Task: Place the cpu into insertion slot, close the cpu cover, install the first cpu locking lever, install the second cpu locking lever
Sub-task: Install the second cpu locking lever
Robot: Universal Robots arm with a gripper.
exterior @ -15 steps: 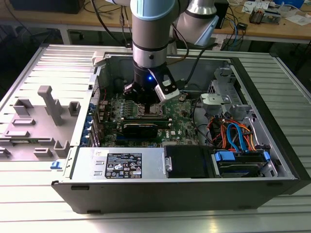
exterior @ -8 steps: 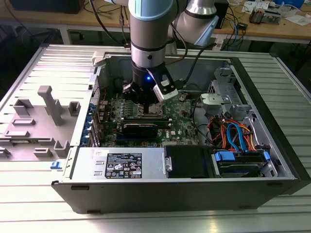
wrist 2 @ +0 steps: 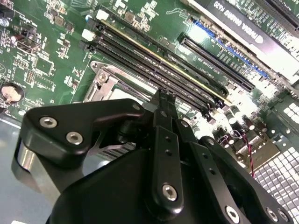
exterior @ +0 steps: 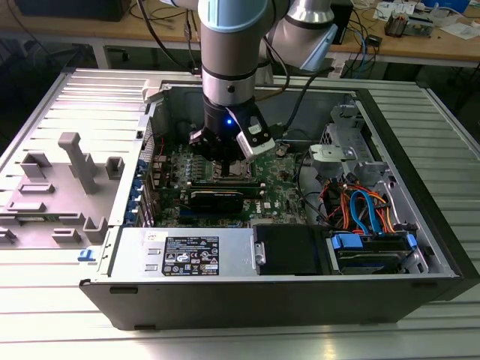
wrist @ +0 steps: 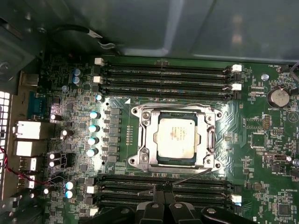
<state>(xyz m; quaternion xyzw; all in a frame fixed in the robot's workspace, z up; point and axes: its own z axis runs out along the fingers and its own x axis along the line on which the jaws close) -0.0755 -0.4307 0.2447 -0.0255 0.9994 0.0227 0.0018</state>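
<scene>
In the first wrist view the cpu lies flat in the insertion slot, its silvery top showing through the cut-out of the cpu cover, which is folded down over it. One thin wire locking lever runs along the socket's far side. The other lever slants away from the near side toward my gripper. The fingers are shut together, with their tips at that lever's free end. In the exterior view the gripper hangs low over the motherboard inside the case. The second wrist view shows the shut fingertips beside the socket's metal corner.
Long black memory slots flank the socket on both sides. A black card sits just in front of the gripper in the exterior view. Case walls surround the board, with a drive cage and coloured cables on the exterior view's right.
</scene>
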